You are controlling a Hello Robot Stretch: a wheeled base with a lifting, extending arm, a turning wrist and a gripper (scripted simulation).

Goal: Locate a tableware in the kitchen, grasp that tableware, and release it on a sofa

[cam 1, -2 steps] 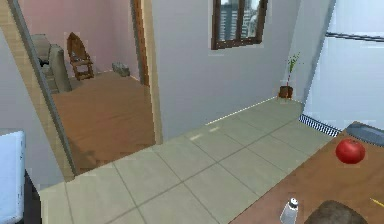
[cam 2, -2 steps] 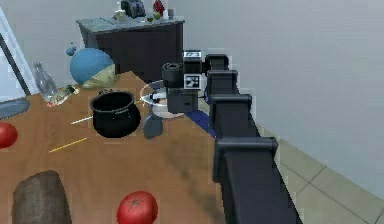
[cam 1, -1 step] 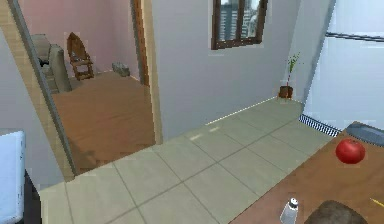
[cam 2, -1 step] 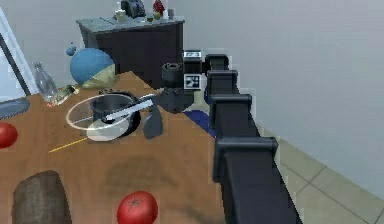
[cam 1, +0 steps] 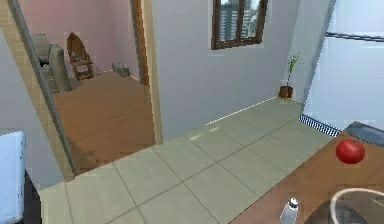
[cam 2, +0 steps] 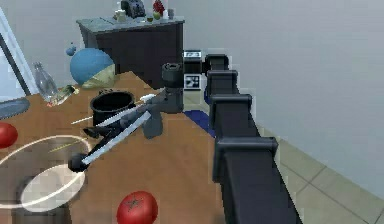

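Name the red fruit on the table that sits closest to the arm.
The red fruit at the arm side view's bottom edge, just left of the arm; the other red fruit sits at the left edge.

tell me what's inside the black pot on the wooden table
The black pot shows its rim and a dark inner wall, with nothing sticking out above it. Its bottom is hidden by its own near wall, so small contents cannot be ruled out.
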